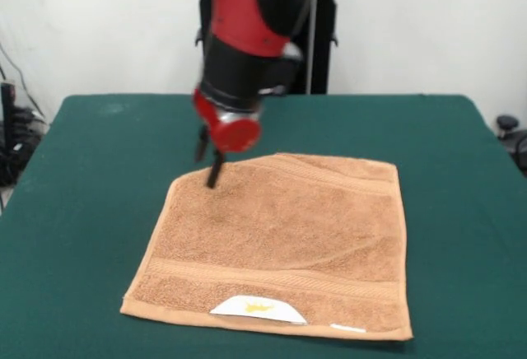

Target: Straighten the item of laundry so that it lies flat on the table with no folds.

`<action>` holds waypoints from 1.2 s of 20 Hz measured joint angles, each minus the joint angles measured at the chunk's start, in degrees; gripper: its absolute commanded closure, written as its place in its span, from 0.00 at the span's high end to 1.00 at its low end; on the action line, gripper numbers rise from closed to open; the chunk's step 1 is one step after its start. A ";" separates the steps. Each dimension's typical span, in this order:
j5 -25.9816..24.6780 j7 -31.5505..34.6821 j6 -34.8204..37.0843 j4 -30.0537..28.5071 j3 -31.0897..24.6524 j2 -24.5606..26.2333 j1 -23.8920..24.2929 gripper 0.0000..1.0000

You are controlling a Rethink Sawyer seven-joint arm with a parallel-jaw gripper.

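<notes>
The light-brown terry towel [284, 240] lies spread out on the dark green table [90, 211], nearly flat, with faint diagonal creases across its middle. Its white label [258, 309] with a yellow mark sits at the near edge, and a woven border band runs along both the near and far edges. My gripper [207, 172] hangs from the red and black arm over the towel's far-left corner. Its two dark fingers stand apart and hold nothing. Both fingertips are in the air, clear of the towel's surface, near that corner.
The robot's black pedestal [329, 38] stands behind the table's far edge. Dark cables and gear [12, 128] sit off the table's left side, and a dark object [510, 132] sits off the right. Green cloth shows all round the towel.
</notes>
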State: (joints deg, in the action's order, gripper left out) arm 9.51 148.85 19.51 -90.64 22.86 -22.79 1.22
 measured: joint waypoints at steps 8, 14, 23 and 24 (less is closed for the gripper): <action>-7.68 0.00 -8.26 1.01 -10.23 3.78 18.31 1.00; -13.13 0.00 -2.86 2.11 -17.93 1.84 26.14 1.00; -15.10 -0.01 7.50 4.90 -24.69 1.61 32.43 1.00; -15.10 -0.01 7.69 4.90 -24.93 1.60 32.67 1.00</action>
State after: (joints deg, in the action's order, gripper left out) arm -5.59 148.83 27.20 -85.74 -2.07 -21.20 33.89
